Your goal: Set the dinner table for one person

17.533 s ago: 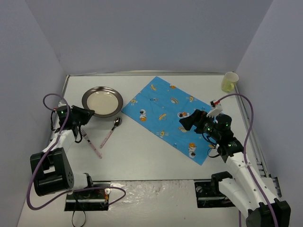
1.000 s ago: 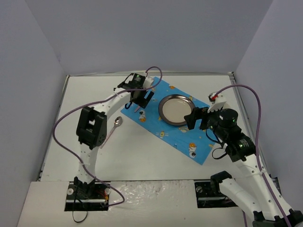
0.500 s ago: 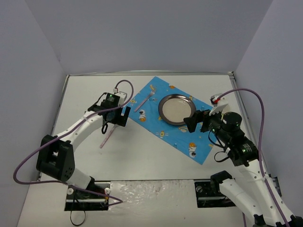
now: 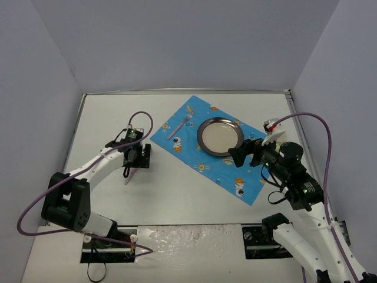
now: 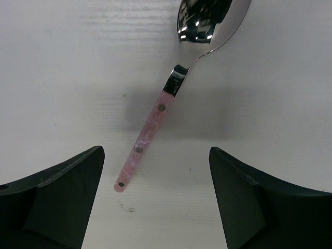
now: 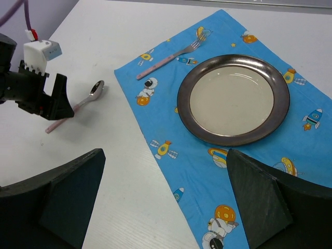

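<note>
My left pincer (image 5: 154, 158) hangs open astride the pink-handled spoon (image 5: 150, 122) lying on the dinner table (image 5: 62, 78) just left of the blue cloth (image 6: 168, 132); closing off-centre, I'd probably skid the thin handle away.

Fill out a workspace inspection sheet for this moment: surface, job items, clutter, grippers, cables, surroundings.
Surface: white dinner table; blue astronaut-print cloth lies on it at an angle.
Job's things: plate sits on the cloth; fork lies on the cloth beside the plate; spoon lies off the cloth on the bare table.
Clutter: nothing seen.
Grippers: left gripper open over the spoon's pink handle, holding nothing; right gripper open, empty, near the plate.
Cables: left cable and right cable, both purple, loop along the arms; neither lies on the cloth.
Surroundings: plain grey-blue walls on three sides.
</note>
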Motion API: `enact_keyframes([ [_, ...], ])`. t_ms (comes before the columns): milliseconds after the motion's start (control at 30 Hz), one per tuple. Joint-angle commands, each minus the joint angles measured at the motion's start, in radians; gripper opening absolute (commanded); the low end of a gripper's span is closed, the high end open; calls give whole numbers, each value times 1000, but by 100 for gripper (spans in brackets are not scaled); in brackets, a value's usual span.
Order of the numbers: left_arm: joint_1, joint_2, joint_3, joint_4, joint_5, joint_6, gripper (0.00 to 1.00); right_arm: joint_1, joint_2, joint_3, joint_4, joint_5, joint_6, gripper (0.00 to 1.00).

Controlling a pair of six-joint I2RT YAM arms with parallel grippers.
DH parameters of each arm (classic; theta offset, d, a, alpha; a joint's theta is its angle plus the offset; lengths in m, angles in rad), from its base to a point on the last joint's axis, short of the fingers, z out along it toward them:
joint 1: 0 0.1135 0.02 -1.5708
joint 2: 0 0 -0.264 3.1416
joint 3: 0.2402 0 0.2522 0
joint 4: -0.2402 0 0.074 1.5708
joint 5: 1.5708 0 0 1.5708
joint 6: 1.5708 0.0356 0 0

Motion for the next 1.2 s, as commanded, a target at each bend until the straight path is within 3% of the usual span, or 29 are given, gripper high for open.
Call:
enact_keyframes([
  [0, 6, 23, -21, 74, -8, -84, 77, 6, -16, -8, 71, -21, 9, 100],
  [267, 8, 73, -35, 113, 11, -103, 74, 6, -48, -26, 71, -16, 14, 100],
  [433, 5, 92, -50, 126, 24, -108, 64, 6, -47, -26, 69, -17, 16, 100],
  [600, -12, 102, -71, 143, 55, -132, 45, 6, -39, -23, 69, -19, 17, 100],
  [867, -116, 77, -93, 150, 87, -192, 1, 6, -34, -20, 71, -19, 18, 100],
  [1167, -364, 29, 19, 121, 42, -277, 0, 6, -37, 8, 70, -8, 23, 100],
])
